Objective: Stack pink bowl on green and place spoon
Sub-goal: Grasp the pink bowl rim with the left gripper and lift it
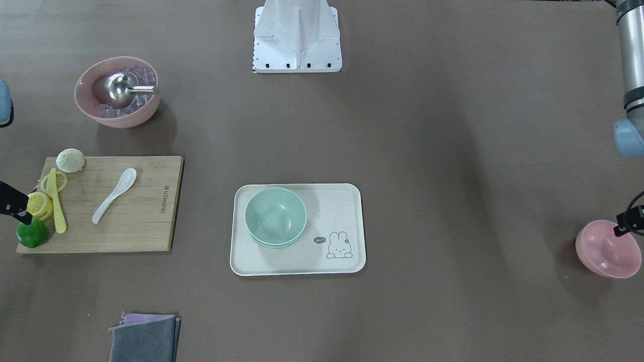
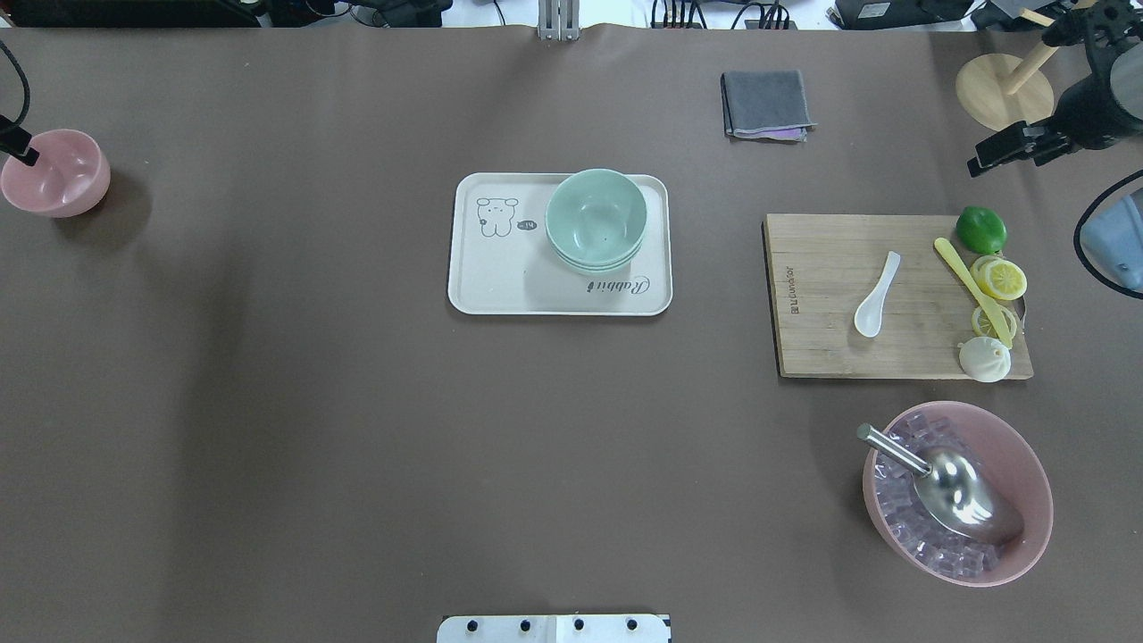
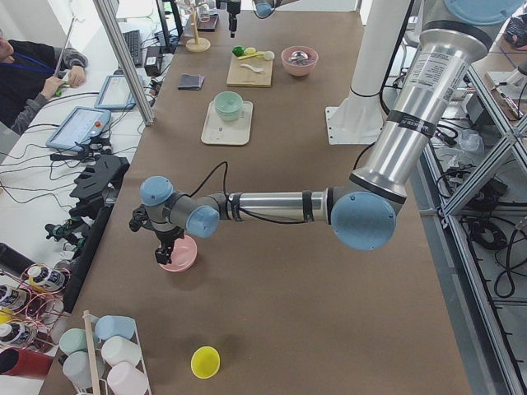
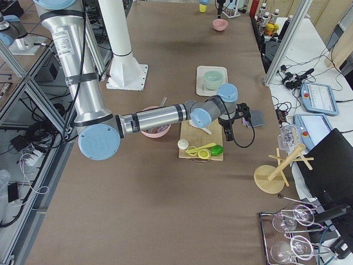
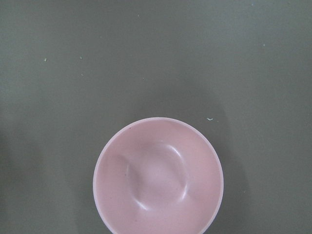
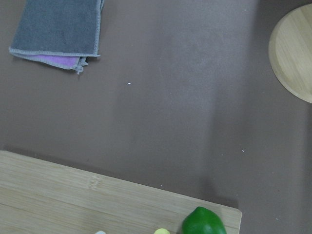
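A small pink bowl point(image 2: 54, 174) stands upright at the table's far left end; it also shows in the front view point(image 1: 606, 250) and fills the lower left wrist view point(image 5: 158, 175). My left gripper point(image 1: 626, 223) hovers just over its rim; I cannot tell whether it is open or shut. Stacked green bowls point(image 2: 596, 219) sit on a white tray point(image 2: 500, 286). A white spoon point(image 2: 877, 295) lies on the wooden cutting board point(image 2: 830, 348). My right gripper point(image 2: 1009, 147) hangs above the board's far corner near the lime point(image 2: 980, 229), holding nothing; its jaws are unclear.
A large pink bowl point(image 2: 1027, 464) with ice cubes and a metal scoop point(image 2: 960, 491) stands near the board. Lemon slices point(image 2: 1000, 279), a yellow knife and a white bun lie on the board. A grey cloth point(image 2: 766, 104) and a wooden stand point(image 2: 991, 89) are at the far side.
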### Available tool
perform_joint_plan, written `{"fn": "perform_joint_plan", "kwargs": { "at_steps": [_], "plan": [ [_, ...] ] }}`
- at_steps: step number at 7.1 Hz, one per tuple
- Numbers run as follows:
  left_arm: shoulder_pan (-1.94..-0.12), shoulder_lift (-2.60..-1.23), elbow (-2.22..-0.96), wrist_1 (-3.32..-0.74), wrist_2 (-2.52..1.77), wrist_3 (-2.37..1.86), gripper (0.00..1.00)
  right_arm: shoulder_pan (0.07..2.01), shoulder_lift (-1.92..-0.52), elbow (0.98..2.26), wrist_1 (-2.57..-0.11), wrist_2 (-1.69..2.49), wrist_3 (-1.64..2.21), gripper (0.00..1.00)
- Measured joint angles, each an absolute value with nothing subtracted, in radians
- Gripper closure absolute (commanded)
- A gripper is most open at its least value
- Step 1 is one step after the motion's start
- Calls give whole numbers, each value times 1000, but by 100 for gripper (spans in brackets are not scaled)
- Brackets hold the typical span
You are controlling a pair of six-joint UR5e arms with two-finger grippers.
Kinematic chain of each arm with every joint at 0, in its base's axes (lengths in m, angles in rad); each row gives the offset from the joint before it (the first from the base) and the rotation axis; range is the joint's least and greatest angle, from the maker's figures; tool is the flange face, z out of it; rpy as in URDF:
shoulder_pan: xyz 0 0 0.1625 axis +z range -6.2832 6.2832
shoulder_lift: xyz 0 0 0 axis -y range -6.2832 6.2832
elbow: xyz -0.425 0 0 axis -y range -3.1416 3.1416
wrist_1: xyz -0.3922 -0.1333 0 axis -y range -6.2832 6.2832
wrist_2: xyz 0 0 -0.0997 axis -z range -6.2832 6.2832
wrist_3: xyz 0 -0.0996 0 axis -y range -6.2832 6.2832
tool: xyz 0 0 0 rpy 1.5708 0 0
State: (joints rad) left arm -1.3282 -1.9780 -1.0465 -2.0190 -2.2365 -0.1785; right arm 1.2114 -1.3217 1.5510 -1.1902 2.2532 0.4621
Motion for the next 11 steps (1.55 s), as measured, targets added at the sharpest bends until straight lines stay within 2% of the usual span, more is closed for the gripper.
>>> {"fn": "perform_joint_plan", "kwargs": {
  "at_steps": [1,2,4,5,6,7,8,11],
  "plan": [
    [-1326,-1993,-975,-2067,-2224,-181,2,1210,-1320,1565,-1191,2253,477,0],
    [-1325,-2003,-917,-2105,-2220,-183,8,1210,-1320,1575,-1192,2253,486,0],
    [-1325,-2012,-866,-2128,-2221,-195,56,1210,-1321,1581,-1192,2253,492,0],
    [-1325,-2012,-858,-2130,-2227,-212,68,1210,-1321,1582,-1192,2252,492,0],
    [-1325,-2012,-855,-2131,-2236,-232,72,1210,-1321,1582,-1192,2252,492,0],
    [-1325,-2013,-854,-2131,-2245,-248,83,1210,-1321,1582,-1192,2251,492,0],
    [-1325,-2013,-853,-2131,-2251,-259,100,1210,-1320,1582,-1192,2251,492,0],
    [-1326,-2022,-870,-2133,-2298,-332,100,1210,-1320,1583,-1191,2249,491,0]
  ]
}}
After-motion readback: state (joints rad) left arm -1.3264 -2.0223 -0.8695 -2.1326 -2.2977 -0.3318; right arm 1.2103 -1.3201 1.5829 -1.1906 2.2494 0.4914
